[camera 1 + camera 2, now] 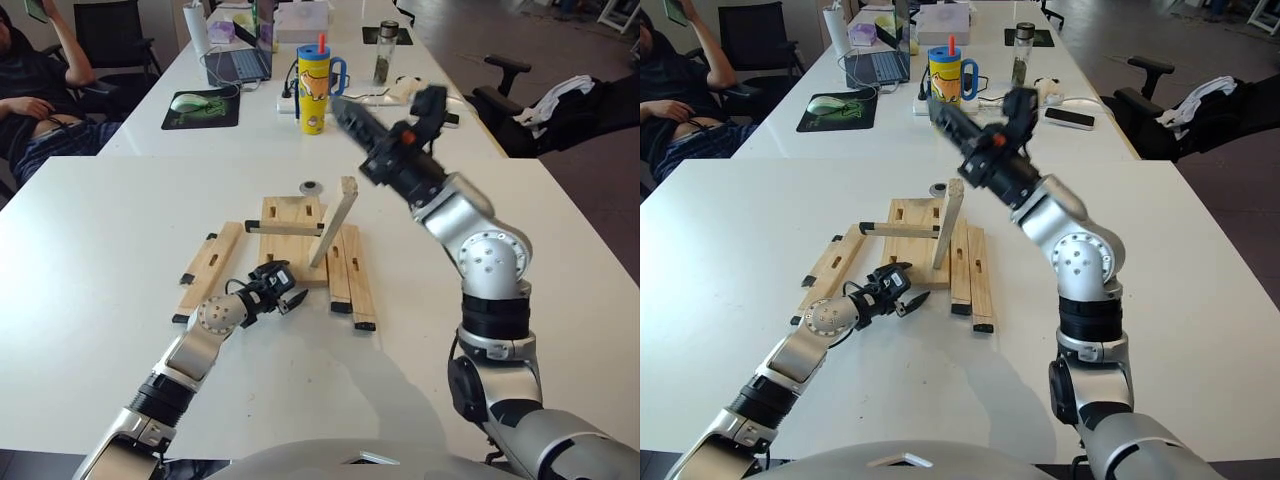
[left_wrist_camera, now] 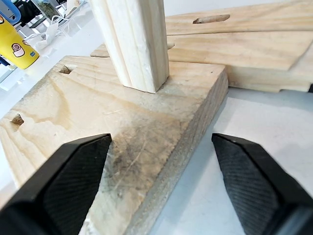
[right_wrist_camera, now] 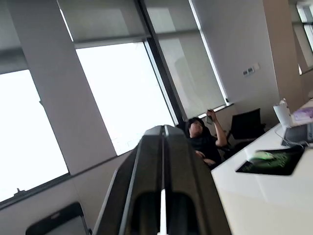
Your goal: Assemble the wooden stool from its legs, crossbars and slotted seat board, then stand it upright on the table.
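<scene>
**Stage of assembly, seen from the table's near edge.** The seat board (image 1: 285, 215) lies flat. One leg (image 1: 335, 225) is planted at its near right corner and leans away to the right, not yet square. A crossbar (image 1: 285, 228) runs leftward over the board and appears to meet that leg partway up.

The left gripper (image 1: 292, 300) sits low at the board's near corner. Its jaws are apart and straddle the corner without clamping it. The right gripper (image 1: 345, 108) hangs high beyond the board, its jaws pressed together on nothing.

Loose parts lie flat beside the board: one slotted plank (image 1: 210, 265) to its left and a pair of planks (image 1: 350, 275) touching its right edge. By this reading the job is early. The remaining pieces have to be fitted, the leaning leg trued, and the stool stood upright.

**Surroundings.** The white table (image 1: 100, 250) carries a small round disc (image 1: 312, 186) just beyond the board. Farther beyond it, a second table holds a yellow mug (image 1: 313, 90), a laptop (image 1: 238, 65) and a mouse mat (image 1: 202, 108). An office chair (image 1: 505, 90) stands off to the right.
</scene>
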`<control>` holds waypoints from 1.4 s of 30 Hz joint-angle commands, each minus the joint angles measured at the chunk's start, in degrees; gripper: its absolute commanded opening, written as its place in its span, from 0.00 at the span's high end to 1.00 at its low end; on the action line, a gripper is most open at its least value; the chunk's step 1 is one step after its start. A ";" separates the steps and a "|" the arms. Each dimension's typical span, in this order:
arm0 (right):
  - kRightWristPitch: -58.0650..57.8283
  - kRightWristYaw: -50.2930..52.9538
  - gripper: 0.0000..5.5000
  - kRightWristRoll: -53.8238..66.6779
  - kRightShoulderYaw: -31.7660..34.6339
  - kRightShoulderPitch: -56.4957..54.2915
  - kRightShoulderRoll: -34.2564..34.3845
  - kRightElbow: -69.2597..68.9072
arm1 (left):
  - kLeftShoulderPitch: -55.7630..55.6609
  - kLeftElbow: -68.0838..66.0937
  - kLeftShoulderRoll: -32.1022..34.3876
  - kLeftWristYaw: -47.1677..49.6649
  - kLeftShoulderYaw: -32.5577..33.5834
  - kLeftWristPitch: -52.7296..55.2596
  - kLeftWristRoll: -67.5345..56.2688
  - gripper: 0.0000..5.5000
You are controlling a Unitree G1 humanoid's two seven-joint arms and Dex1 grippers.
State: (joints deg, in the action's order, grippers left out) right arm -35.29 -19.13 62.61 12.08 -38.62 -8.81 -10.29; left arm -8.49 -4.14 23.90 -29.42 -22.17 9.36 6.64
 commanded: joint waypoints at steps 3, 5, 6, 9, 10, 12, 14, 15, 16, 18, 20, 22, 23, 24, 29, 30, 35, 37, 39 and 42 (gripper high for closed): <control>0.79 6.67 1.00 -6.17 3.51 3.44 -4.32 5.07 | 7.61 -6.41 2.13 -1.34 -3.19 6.60 3.39 0.30; -2.07 5.46 1.00 -12.75 -1.91 9.26 -8.40 5.08 | 7.93 -6.13 2.26 -1.25 -3.05 6.73 3.32 0.30; -5.60 8.03 1.00 -15.08 -3.73 12.36 -9.91 4.35 | 8.14 -5.88 2.55 -1.35 -2.87 6.71 3.24 0.30; -10.14 7.16 1.00 -17.88 -8.28 20.11 -12.33 -1.04 | 8.85 -5.18 3.70 -2.38 -2.49 5.73 2.80 0.30; -11.66 5.91 1.00 -17.17 -9.02 21.89 -12.56 -2.94 | 9.03 -5.09 3.95 -2.90 -2.41 5.43 2.51 0.30; -14.31 4.79 1.00 -16.30 -10.12 23.53 -12.95 -5.20 | 9.29 -4.89 4.36 -3.37 -2.39 5.01 2.34 0.30; -17.02 3.95 1.00 -16.44 -11.39 24.48 -14.09 -7.02 | 9.08 -5.09 4.56 -3.60 -2.44 4.72 1.99 0.30; -18.46 3.81 1.00 -16.49 -11.75 25.24 -14.53 -8.03 | 8.87 -5.23 4.68 -3.71 -2.49 4.56 1.90 0.30; -21.05 3.85 1.00 -16.64 -12.67 26.28 -15.66 -9.38 | 8.65 -5.30 4.81 -3.88 -2.50 4.44 1.80 0.30; -27.51 5.45 1.00 -15.86 -14.11 28.49 -16.47 -11.74 | 8.21 -5.43 5.21 -4.26 -2.53 4.04 1.75 0.30; -31.09 5.24 1.00 -16.44 -16.57 29.62 -17.43 -13.44 | 8.11 -5.59 5.39 -4.28 -2.38 3.83 1.65 0.30; -33.44 5.28 1.00 -17.03 -17.53 29.95 -17.29 -13.67 | 8.13 -5.75 5.41 -4.07 -2.25 3.77 1.61 0.30; -34.27 5.16 1.00 -17.11 -17.65 29.98 -17.19 -13.63 | 8.08 -5.88 5.37 -3.98 -2.25 3.75 1.61 0.30; -35.02 5.10 1.00 -17.09 -17.64 30.00 -16.95 -13.53 | 8.01 -6.00 5.33 -3.93 -2.25 3.71 1.58 0.30; -37.17 5.22 1.00 -20.66 -21.13 28.96 -18.24 -12.70 | 7.86 -6.40 5.00 -3.69 -2.44 3.53 1.63 0.30; -37.32 5.44 1.00 -22.07 -21.88 28.48 -18.78 -12.23 | 7.82 -6.43 4.93 -3.64 -2.47 3.53 1.62 0.30; -33.79 5.65 1.00 -29.67 -24.61 24.66 -21.24 -7.73 | 7.77 -6.48 4.27 -3.12 -2.69 3.75 1.63 0.30; -31.23 4.21 1.00 -32.41 -26.06 23.42 -23.01 -7.62 | 7.92 -6.40 3.94 -2.92 -2.86 3.88 1.63 0.30; -29.62 2.12 1.00 -33.44 -26.57 22.82 -23.53 -8.06 | 8.01 -6.53 3.77 -2.85 -2.97 3.83 1.62 0.30; -26.84 0.21 1.00 -33.67 -25.22 22.06 -21.88 -8.31 | 8.29 -6.30 3.64 -2.67 -2.90 4.03 1.51 0.30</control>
State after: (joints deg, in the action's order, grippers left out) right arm -64.08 -17.33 29.52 -14.00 -15.16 -31.70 -18.26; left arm -7.02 -4.00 26.01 -30.20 -21.41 7.51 4.67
